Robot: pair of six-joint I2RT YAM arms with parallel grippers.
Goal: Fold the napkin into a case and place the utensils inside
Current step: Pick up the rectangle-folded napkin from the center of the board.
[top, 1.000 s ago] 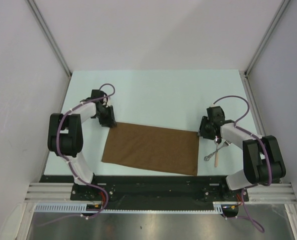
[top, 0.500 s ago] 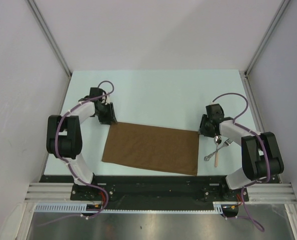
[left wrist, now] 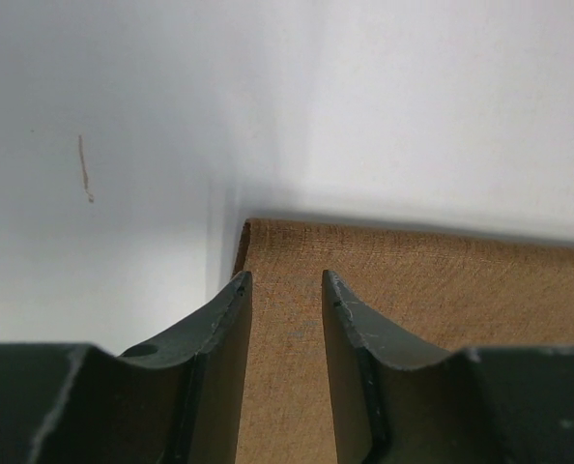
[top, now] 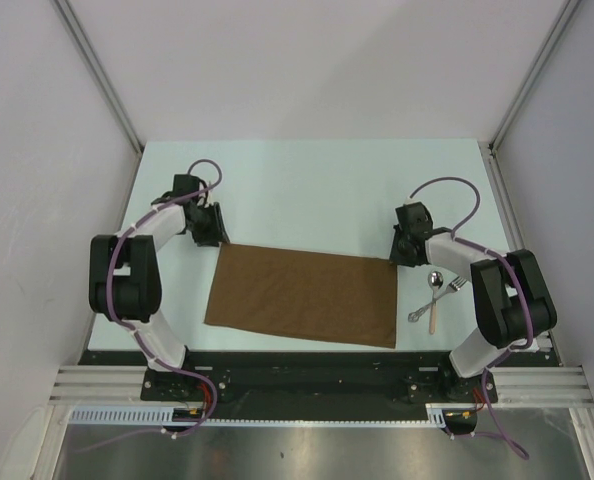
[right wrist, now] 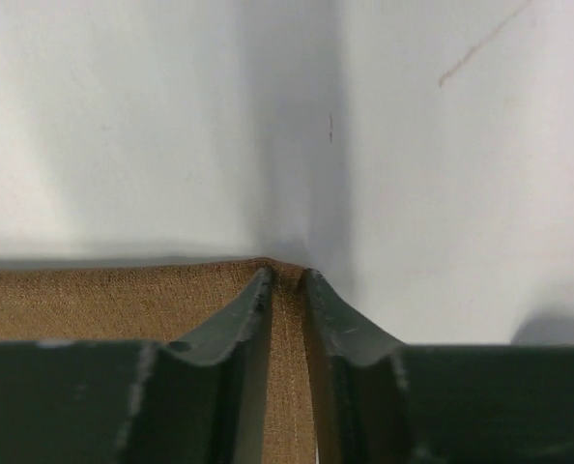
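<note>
**Both grippers positioned at the napkin's far corners**

The napkin (top: 302, 296) lies flat, centred along the near edge of the tabletop (top: 307, 185). The left gripper (left wrist: 285, 278) has its jaws apart, straddling the napkin's far-left corner. The right gripper (right wrist: 285, 274) has its jaws nearly together over the far-right corner; whether they clamp the cloth cannot be determined. The utensils (top: 434, 300) lie just beside the napkin's right edge.

A lab test cell: pale table (top: 307, 190), plain panel walls (top: 307, 60), aluminium rail (top: 97, 385) along the front.
</note>
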